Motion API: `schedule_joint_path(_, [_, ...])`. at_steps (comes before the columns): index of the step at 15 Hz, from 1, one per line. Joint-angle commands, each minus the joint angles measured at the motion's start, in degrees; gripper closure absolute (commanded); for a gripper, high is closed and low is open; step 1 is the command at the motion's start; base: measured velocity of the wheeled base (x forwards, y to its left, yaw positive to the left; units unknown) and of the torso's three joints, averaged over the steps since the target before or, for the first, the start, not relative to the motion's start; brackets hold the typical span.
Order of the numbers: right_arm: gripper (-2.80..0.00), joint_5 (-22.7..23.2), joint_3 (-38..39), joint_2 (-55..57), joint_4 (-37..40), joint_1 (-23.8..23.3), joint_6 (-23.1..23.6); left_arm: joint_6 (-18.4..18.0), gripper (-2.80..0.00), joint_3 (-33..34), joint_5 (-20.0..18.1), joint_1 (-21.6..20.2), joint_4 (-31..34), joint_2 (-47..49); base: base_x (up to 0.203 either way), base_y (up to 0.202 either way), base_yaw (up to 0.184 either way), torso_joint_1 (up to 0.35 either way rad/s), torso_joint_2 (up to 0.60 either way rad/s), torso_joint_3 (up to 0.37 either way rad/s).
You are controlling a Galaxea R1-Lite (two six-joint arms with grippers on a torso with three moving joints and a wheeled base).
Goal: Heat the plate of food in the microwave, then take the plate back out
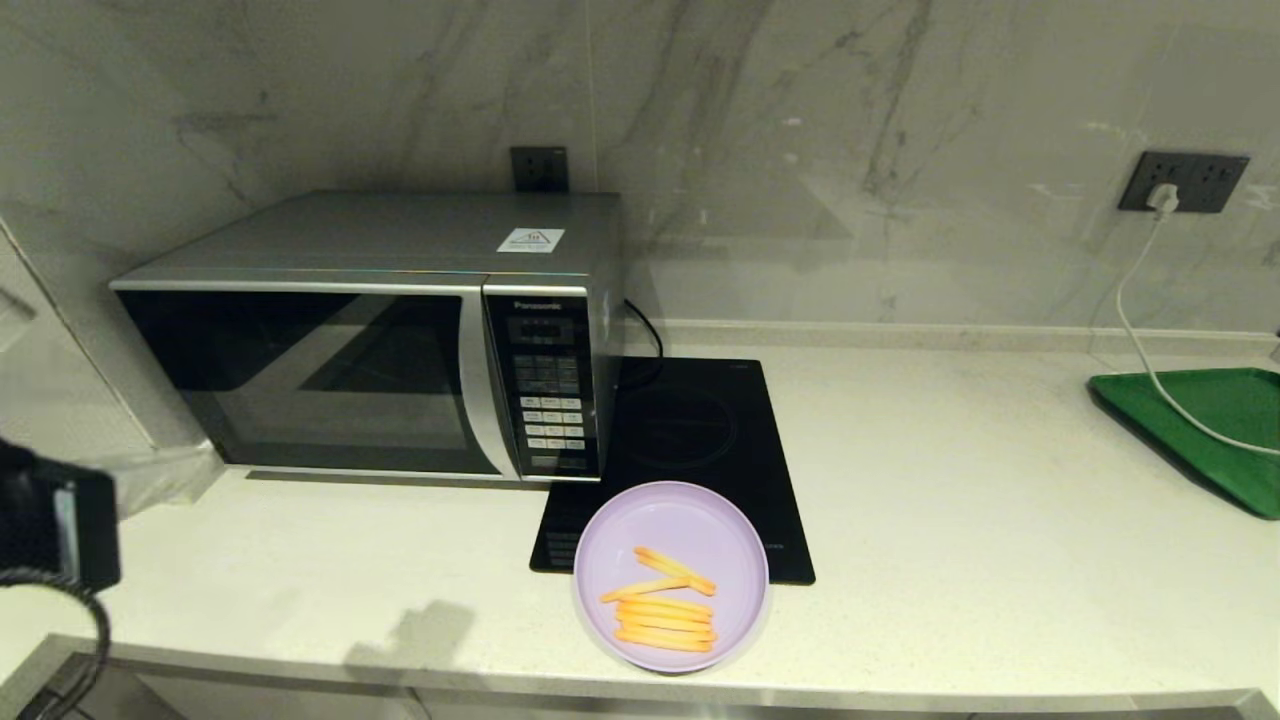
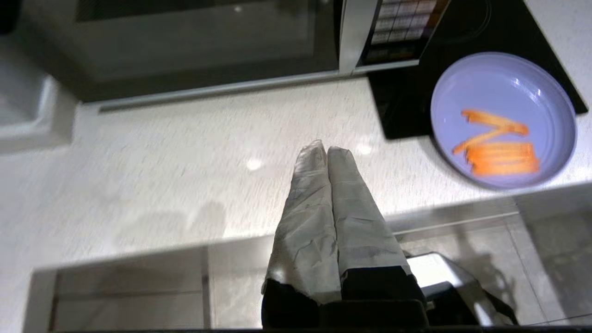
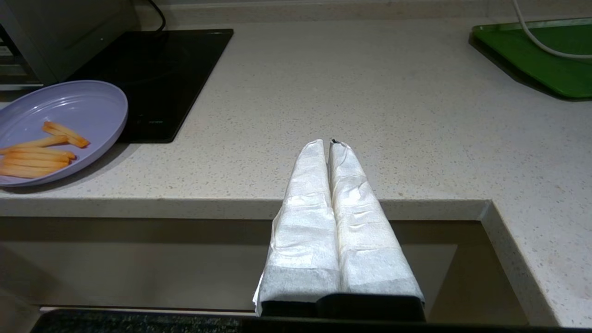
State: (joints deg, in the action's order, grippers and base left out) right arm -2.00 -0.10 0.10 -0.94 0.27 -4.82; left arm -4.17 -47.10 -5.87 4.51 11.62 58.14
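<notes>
**A:** Starting nearest: where do the two grippers sit relative to the plate of food point(image 1: 671, 577)?

**B:** Both hang off the counter's front edge point(image 3: 240, 207), short of the plate. The left gripper point(image 2: 326, 150) has its wrapped fingers pressed together, holding nothing; the right gripper point(image 3: 329, 144) is the same, fingers together and empty.

**A:** And which way does the plate lie from each?

**B:** It sits at the counter's front edge, half on the black hob point(image 1: 700, 430). It lies ahead of and to the right of the left gripper, and ahead-left of the right gripper. Which is nearer, I cannot tell.

**A:** Beyond the plate?

**B:** The microwave point(image 1: 360, 340), behind and left of the plate, door closed. I'd judge the left arm better placed for that door.
</notes>
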Motion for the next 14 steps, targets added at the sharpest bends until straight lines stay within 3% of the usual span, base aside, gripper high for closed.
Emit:
schedule_joint_path(1, [0.00,0.0,0.0,0.0,0.0,0.0,0.0,-0.9,0.00,4.6,0.8,-1.5,4.7,-16.3,0.000,0.000,0.000,0.000,0.00,0.000])
schedule_joint_path(5, [0.00,0.0,0.0,0.0,0.0,0.0,0.0,-6.7,0.00,12.6,4.6,-2.1,12.5,-32.5,0.000,0.000,0.000,0.000,0.00,0.000])
schedule_joint_path(8, [0.00,0.0,0.0,0.0,0.0,0.0,0.0,-10.6,0.00,16.7,5.2,-3.5,18.4,-39.4,0.000,0.000,0.000,0.000,0.00,0.000])
schedule_joint_path(10, [0.00,0.0,0.0,0.0,0.0,0.0,0.0,-12.1,0.00,21.6,5.2,-5.9,18.9,-43.6,0.000,0.000,0.000,0.000,0.00,0.000])
schedule_joint_path(14, [0.00,0.0,0.0,0.0,0.0,0.0,0.0,-12.9,0.00,29.2,3.8,-5.3,18.5,-52.0,0.000,0.000,0.000,0.000,0.00,0.000])
